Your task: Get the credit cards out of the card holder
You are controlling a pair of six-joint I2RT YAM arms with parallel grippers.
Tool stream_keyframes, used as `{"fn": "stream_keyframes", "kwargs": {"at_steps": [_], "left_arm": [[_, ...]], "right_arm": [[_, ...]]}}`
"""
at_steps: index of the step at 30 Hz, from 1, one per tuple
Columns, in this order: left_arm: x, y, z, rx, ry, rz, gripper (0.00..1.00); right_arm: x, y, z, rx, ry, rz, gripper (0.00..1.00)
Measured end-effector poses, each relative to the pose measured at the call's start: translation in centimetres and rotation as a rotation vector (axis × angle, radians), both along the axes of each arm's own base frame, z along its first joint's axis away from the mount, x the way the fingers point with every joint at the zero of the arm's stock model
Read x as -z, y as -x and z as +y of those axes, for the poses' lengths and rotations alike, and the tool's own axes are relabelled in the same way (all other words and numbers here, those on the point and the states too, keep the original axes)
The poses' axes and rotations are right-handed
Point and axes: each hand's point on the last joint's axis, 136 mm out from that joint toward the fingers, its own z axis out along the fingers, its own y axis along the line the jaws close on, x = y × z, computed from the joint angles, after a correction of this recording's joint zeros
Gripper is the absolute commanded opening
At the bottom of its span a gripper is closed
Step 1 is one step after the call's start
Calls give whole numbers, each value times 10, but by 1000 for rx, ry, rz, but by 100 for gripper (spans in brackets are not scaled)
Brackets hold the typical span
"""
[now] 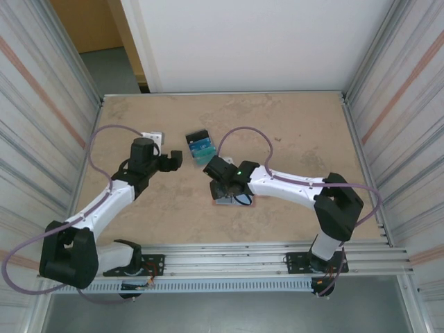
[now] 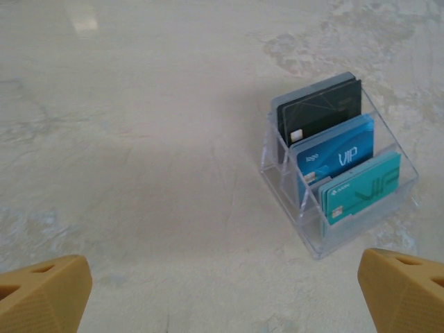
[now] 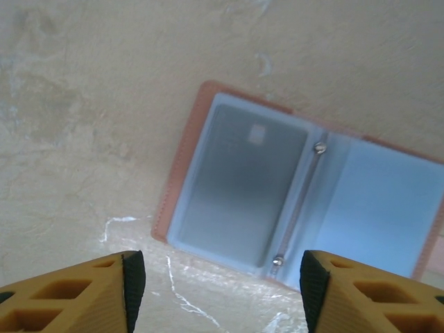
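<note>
Right pincer (image 3: 222, 288): my fingers stand apart with nothing between them, hovering over the near edge of the card holder (image 3: 388, 201).
Card holder: it lies open and flat on the table (image 1: 291, 125), near the middle.
Card (image 3: 243, 187): greyish behind the frosted left pocket; I cannot tell its true colour.
Step in hand: I judge I must slide this card along the pocket, not lift it; the light holder may drag.
Left pincer (image 2: 222, 291): wide and empty, facing the clear stand (image 2: 316, 246); it could press the holder down.
</note>
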Motion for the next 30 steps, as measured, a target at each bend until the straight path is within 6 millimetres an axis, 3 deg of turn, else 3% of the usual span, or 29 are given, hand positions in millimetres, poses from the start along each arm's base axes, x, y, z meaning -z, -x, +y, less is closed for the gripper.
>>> {"fn": "stream_keyframes", "kwargs": {"at_steps": [9,20,30], "left_arm": [[-1,9,7,-51,29,-1,99],[0,10,7,-57,37,6,99],[0,10,7,-59,41,6,99]], "right_arm": [[33,-4,7,40,41,67,65],[53,-13,6,68,31,125,62],[60,-12,7,66,39,139,49]]}}
